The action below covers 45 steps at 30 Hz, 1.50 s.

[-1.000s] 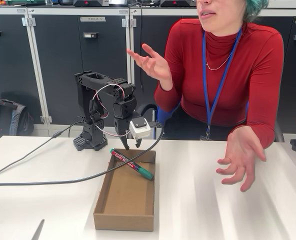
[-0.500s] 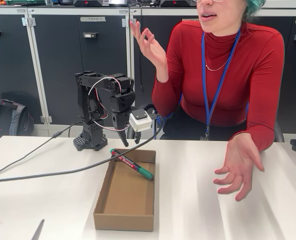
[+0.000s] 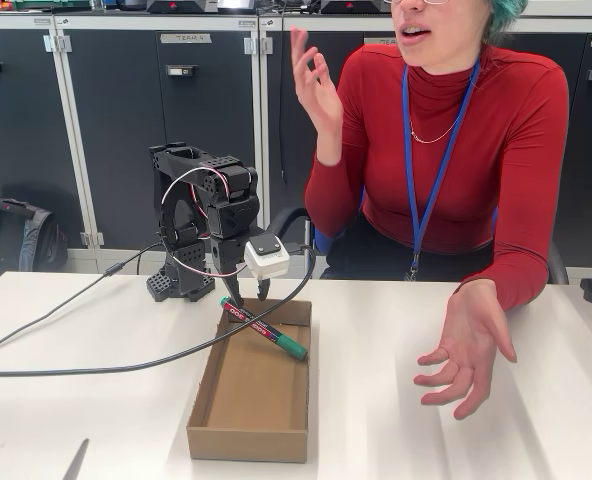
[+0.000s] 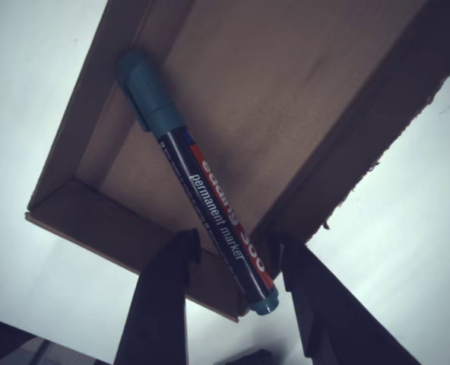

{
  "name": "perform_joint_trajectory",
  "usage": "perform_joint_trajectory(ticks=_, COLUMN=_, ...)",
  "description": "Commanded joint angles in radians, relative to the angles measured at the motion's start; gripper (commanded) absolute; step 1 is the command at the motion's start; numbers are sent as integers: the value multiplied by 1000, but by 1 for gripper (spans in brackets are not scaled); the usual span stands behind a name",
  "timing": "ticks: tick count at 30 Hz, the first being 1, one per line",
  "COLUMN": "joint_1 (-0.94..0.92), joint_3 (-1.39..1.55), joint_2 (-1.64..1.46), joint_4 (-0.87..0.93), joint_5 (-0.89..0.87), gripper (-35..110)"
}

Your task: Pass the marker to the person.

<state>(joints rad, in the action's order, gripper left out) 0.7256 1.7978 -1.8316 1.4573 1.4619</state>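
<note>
Marker (image 3: 263, 328): slim dark body, red label with white lettering reading "permanent marker", green cap and green end. It lies slantwise across the far end of an open cardboard box (image 3: 251, 440), its capped end resting on the right-hand wall in the fixed view and its other end on the far left corner of the rim. In the wrist view the marker (image 4: 202, 186) runs from the cap at upper left, against a box wall, down to the small green end at the box's near edge.

Tool (image 3: 246, 293): black, two-fingered, pointing downward just above the marker's far end. In the wrist view the tool (image 4: 231, 262) has its fingers spread, one on either side of the marker's lower end, with a gap visible on each side; not clasping it.

Cardboard box: shallow, brown, on the white tabletop (image 3: 96, 420).

Arm (image 3: 191, 215): black, folded, with red and white wires; a white camera block sits by the wrist. A dark cable (image 3: 96, 365) trails leftward over the tabletop.

Person (image 3: 456, 150): seated behind the tabletop, red turtleneck, blue lanyard, thin necklace, teal-green hair. One hand (image 3: 314, 85) raised, fingers up; the other hand (image 3: 464, 350) held palm-up over the tabletop at right, well apart from the marker.

Background: dark cabinet doors (image 3: 126, 120); dark bag (image 3: 11, 240) on the floor at left.
</note>
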Motion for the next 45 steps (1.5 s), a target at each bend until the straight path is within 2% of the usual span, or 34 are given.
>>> perform_joint_trajectory(ticks=1, joint_1=-11, joint_3=3, joint_2=2, joint_4=-32, joint_5=12, gripper=20)
perform_joint_trajectory(ticks=39, joint_1=-23, joint_3=288, joint_2=5, joint_4=-276, joint_5=63, gripper=23)
perform_joint_trajectory(ticks=45, joint_1=-28, joint_3=321, joint_2=2, joint_4=-298, joint_5=67, gripper=18)
